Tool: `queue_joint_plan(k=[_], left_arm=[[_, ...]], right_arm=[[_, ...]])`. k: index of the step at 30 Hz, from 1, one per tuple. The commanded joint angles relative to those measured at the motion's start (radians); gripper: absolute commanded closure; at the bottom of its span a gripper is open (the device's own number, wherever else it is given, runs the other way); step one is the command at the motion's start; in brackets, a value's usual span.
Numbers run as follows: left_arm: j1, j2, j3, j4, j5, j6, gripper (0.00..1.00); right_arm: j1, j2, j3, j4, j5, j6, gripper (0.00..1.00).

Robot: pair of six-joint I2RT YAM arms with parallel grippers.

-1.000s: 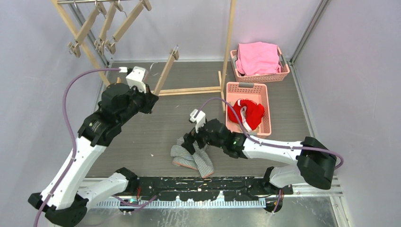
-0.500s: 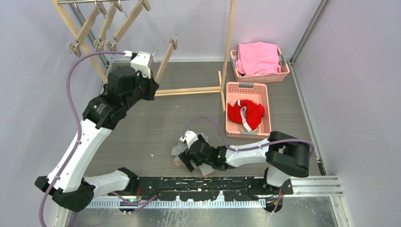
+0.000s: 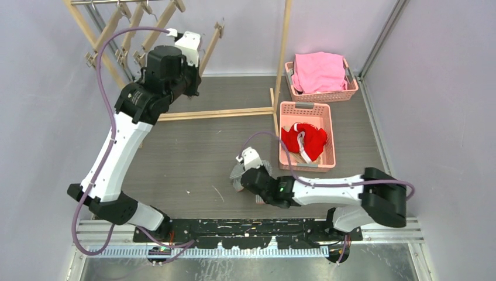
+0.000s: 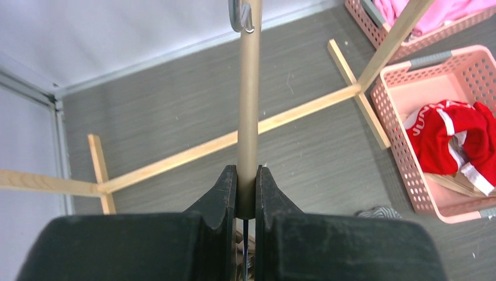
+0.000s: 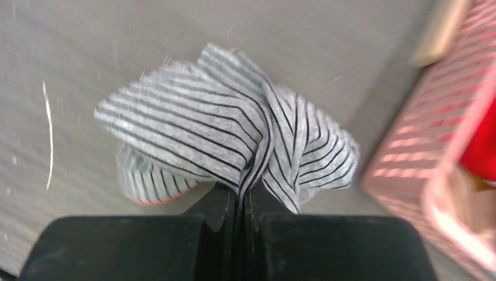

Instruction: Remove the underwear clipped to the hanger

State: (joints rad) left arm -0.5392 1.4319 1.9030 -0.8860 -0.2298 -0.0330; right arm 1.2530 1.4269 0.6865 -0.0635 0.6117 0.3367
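Grey table (image 3: 193, 158), my left end effector (image 4: 245, 193) clamping the hanger (image 4: 250, 105) at 11 o'clock, my right end effector (image 5: 243, 199) pinching the striped underwear (image 5: 199, 129) at 6 o'clock.

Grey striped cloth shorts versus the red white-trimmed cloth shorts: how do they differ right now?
The grey-and-white striped cloth shorts are pinched in the right gripper; the red white-trimmed cloth shorts lie loose in the pink plastic basket. The grey shorts are finely striped, the red shorts plain-coloured with lettering. Both are crumpled.

left arm (image 3: 117, 146) stretched high; left fingers (image 4: 225, 187) clamped | right arm (image 3: 327, 188) low; right fingers (image 5: 215, 204) pinched
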Motion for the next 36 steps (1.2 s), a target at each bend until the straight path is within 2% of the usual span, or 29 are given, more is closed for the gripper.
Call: queue_joint_plan(k=[1, 5, 10, 18, 26, 36], left_arm=[[0.013, 0.054, 0.182, -0.053, -0.028, 0.059, 1.0], [0.052, 0.108, 0.257, -0.087, 0.041, 0.043, 1.0], [0.077, 0.136, 0.263, -0.083, 0.059, 0.039, 1.0], [0.088, 0.157, 0.272, -0.076, 0.077, 0.039, 1.0], [0.098, 0.176, 0.323, -0.073, 0.081, 0.047, 1.0], [0.137, 0.221, 0.413, -0.063, 0.135, 0.017, 1.0]], right_arm=[[-0.064, -0.176, 0.107, -0.075, 0.28, -0.055, 0.99], [-0.247, -0.31, 0.108, -0.069, 0.246, -0.081, 0.99], [-0.484, -0.409, 0.102, -0.019, 0.154, -0.15, 0.99], [-0.687, -0.335, 0.142, 0.07, 0.054, -0.224, 0.99], [-0.78, -0.141, 0.101, 0.165, -0.04, -0.174, 0.99], [-0.788, 0.152, 0.114, 0.147, -0.07, -0.094, 0.98]])
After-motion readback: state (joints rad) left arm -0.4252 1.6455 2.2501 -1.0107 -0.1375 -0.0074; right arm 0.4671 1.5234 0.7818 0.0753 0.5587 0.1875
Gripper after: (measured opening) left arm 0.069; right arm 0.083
